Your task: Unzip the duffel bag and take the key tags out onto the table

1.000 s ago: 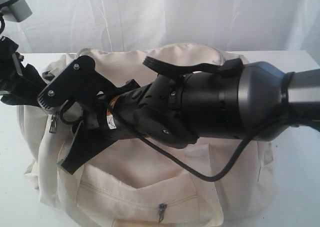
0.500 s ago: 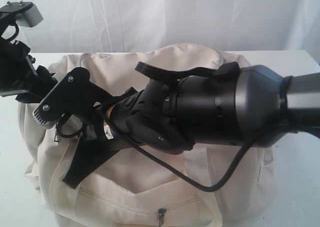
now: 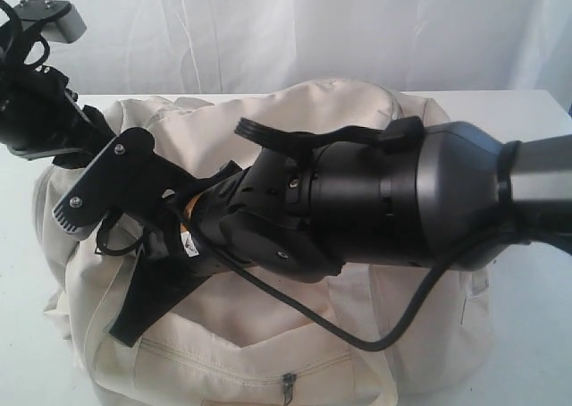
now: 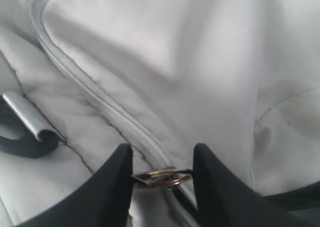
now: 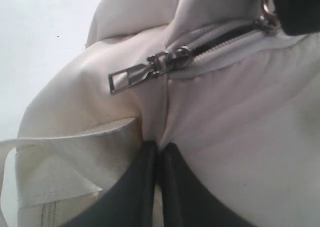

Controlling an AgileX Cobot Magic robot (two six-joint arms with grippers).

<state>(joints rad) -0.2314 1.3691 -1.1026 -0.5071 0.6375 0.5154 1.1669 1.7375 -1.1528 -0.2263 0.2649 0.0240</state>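
The cream duffel bag (image 3: 268, 334) lies on the white table (image 3: 18, 272). At the bag's far left end, my left gripper (image 4: 162, 176) is shut on the metal zipper-pull ring (image 4: 165, 177), and a dark gap opens in the zipper behind it. In the exterior view the left gripper (image 3: 85, 142) is partly hidden by the right wrist. My right gripper (image 5: 159, 149) reaches across and is shut on a fold of bag fabric just below a second grey zipper pull (image 5: 142, 73). It points down-left in the exterior view (image 3: 125, 321). No key tags show.
The right arm's bulky black body (image 3: 375, 200) and its cable (image 3: 357, 330) cover most of the bag's top. A front pocket zipper pull (image 3: 288, 388) hangs at the near edge. White curtain (image 3: 313, 30) stands behind the table.
The left arm has shifted slightly to the right in the exterior view, holding the ring. The right gripper has shifted slightly down and closed on the fabric.
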